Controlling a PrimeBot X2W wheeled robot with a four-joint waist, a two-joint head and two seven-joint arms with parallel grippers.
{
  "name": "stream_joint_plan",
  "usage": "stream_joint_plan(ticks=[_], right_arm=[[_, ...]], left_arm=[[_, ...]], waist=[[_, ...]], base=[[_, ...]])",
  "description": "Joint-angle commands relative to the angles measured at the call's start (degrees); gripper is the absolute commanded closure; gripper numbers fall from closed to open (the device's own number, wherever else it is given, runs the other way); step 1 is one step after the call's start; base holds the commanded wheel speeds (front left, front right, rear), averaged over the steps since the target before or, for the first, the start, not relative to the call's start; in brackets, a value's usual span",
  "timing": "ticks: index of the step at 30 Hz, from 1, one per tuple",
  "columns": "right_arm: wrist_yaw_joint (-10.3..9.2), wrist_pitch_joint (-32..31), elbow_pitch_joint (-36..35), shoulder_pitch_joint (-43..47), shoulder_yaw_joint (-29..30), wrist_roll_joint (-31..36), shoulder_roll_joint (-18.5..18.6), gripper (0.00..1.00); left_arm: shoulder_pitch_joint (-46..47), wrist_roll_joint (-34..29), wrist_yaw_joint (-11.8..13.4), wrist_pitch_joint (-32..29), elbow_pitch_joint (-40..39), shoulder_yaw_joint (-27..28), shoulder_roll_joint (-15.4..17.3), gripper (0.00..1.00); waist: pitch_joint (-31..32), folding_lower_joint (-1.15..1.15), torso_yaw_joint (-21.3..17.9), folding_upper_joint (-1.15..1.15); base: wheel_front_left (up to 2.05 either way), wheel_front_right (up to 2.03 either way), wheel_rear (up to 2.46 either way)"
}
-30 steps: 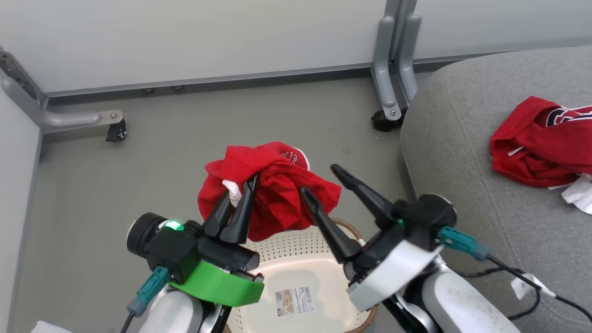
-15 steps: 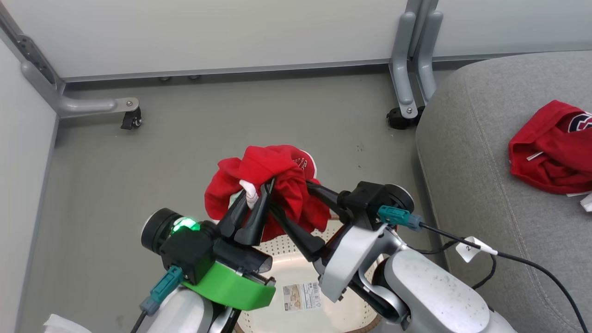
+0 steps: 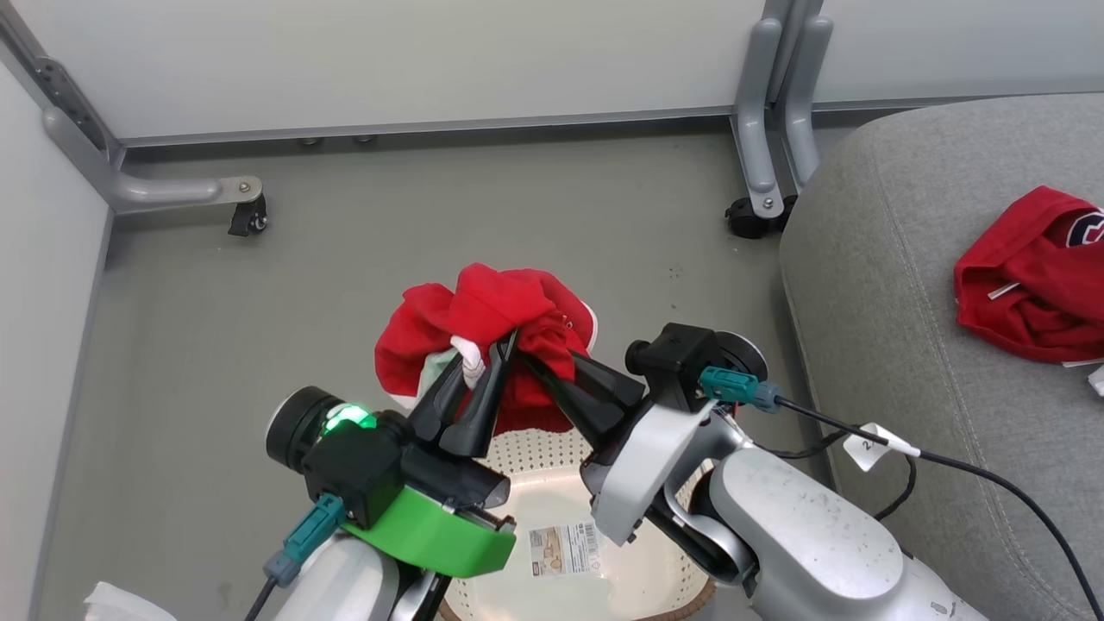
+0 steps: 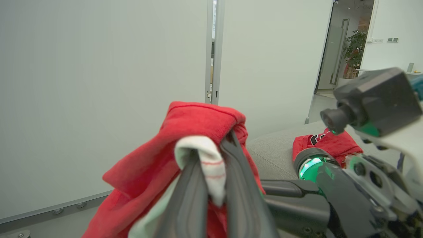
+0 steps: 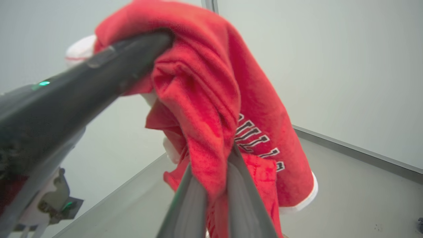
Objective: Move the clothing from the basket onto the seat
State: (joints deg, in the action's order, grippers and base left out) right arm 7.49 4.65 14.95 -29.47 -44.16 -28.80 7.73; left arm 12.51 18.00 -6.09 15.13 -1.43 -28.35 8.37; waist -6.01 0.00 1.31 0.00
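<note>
Cream basket [image 3: 552, 453] is seen nearest; above it a red garment [image 3: 492, 302] is clamped by left fingers [image 3: 487, 401] and right fingers [image 3: 591, 404]. The grey seat [image 3: 871, 285], already bearing the other red garment [image 3: 1026, 297], lies farther right, nearer the right arm.

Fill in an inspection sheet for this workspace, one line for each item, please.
Surface: grey floor; grey seat at the right.
Job's things: held garment lifted above the basket; second garment lying on the seat; paper label inside the basket.
Clutter: white scrap on the floor, lower left; white piece at the seat's right edge.
Grippers: left gripper shut on the held garment's white trim; right gripper shut on its red cloth.
Cables: black cable with white tag crosses the seat from the right wrist.
Surroundings: partition panels, grey caster feet.
</note>
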Motion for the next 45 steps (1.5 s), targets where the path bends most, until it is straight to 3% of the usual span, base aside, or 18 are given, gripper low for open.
stream_joint_plan(ticks=[1, 12, 13, 14, 15, 35, 45], right_arm=[[0.00, 0.4, 0.2, -0.5, -0.3, -0.5, 0.0, 1.00], [0.00, 1.7, 0.7, -1.4, -0.3, -0.7, 0.3, 1.00], [0.00, 1.8, 0.7, -1.5, -0.2, -0.7, 0.3, 1.00], [0.00, 2.0, 0.7, -1.5, -0.2, -0.7, 0.3, 1.00], [0.00, 2.2, 0.8, -1.7, 0.1, -0.7, 0.3, 1.00], [0.00, 6.1, 5.6, 0.0, 7.9, 0.4, 0.7, 1.00], [0.00, 6.6, 7.1, 1.3, 8.9, 0.8, 0.7, 1.00]], left_arm=[[0.9, -0.2, -0.3, 0.0, 0.2, 0.1, 0.2, 1.00], [1.3, -1.3, 0.1, 0.0, 0.0, 0.2, 0.3, 1.00], [1.1, -0.9, 0.4, 0.0, 0.3, 0.4, 0.1, 0.74], [0.9, -0.6, 0.6, -0.3, 0.7, 0.4, -0.1, 0.16], [1.0, -0.8, 0.7, -0.1, 0.7, 0.4, -0.1, 0.00], [-5.8, -1.8, -0.3, -4.6, 0.1, -6.0, 5.8, 0.00], [-7.8, -2.4, 1.1, -5.1, -0.7, -5.9, 8.0, 0.00]], waist=[[0.0, 0.00, 0.0, 0.00], [-0.6, 0.00, 0.3, 0.00], [-0.7, 0.00, 0.3, 0.00], [-0.7, 0.00, 0.4, 0.00], [-0.8, 0.00, 0.5, 0.00], [0.0, 0.00, 3.5, 0.00], [0.1, 0.00, 3.8, 0.00]], base=[[0.00, 0.00, 0.00], [0.00, 0.00, 0.00], [0.00, 0.00, 0.00], [0.00, 0.00, 0.00], [0.00, 0.00, 0.00], [0.00, 0.00, 0.00], [0.00, 0.00, 0.00]])
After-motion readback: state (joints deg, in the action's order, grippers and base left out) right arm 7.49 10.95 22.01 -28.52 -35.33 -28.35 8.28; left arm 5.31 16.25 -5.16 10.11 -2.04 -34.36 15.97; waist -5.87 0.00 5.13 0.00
